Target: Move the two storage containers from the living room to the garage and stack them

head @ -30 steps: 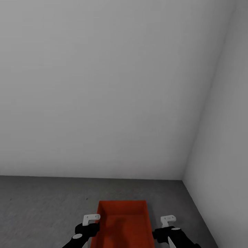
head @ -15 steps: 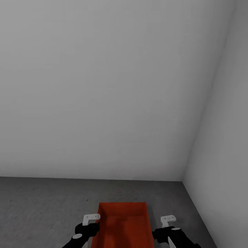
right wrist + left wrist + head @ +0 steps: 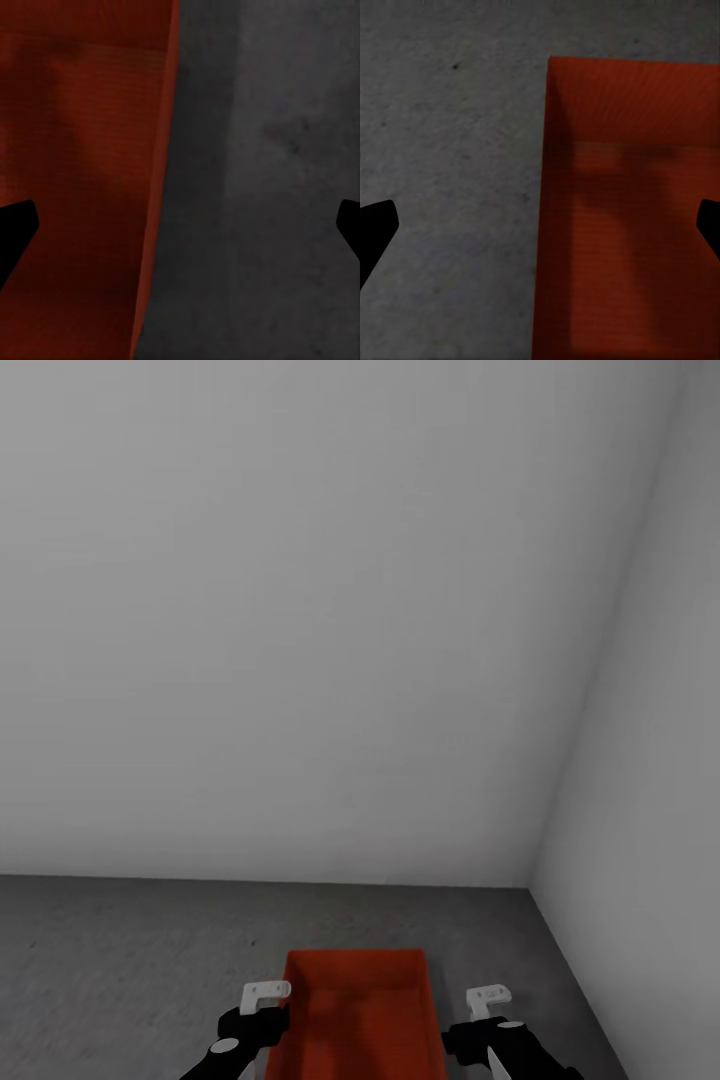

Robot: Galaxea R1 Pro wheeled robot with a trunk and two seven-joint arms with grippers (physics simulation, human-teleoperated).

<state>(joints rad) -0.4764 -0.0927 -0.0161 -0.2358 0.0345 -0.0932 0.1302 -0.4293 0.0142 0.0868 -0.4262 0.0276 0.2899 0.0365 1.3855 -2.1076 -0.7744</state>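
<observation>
I see one bin (image 3: pixel 360 1010) low in the head view, between my two grippers; nothing lies in it, just its bare red-orange bottom with soft shadows across it; whether a second bin sits under it I cannot tell. It is a plain open-topped rectangle with low, smooth walls and thin rims, darker inside in the wrist views than in the head view. Its long axis runs straight away from me toward the back wall (image 3: pixel 300 610); the far short wall faces that wall squarely, and the near end runs off the lower edge of the head view. It sits over the grey speckled floor (image 3: pixel 120 950), in the corner region where the back wall meets the side wall (image 3: pixel 650 760), somewhat nearer the side wall.

My left gripper (image 3: pixel 540 225) has its fingers spread wide, one dark fingertip (image 3: pixel 375 232) over the floor and the other over the bin's inside, so the bin's left long wall (image 3: pixel 542 225) lies between them, untouched. My right gripper (image 3: pixel 180 225) is likewise spread, one fingertip (image 3: pixel 15 232) over the bin bottom and the other over the floor, straddling the right long wall (image 3: pixel 159 187) without pinching it.
</observation>
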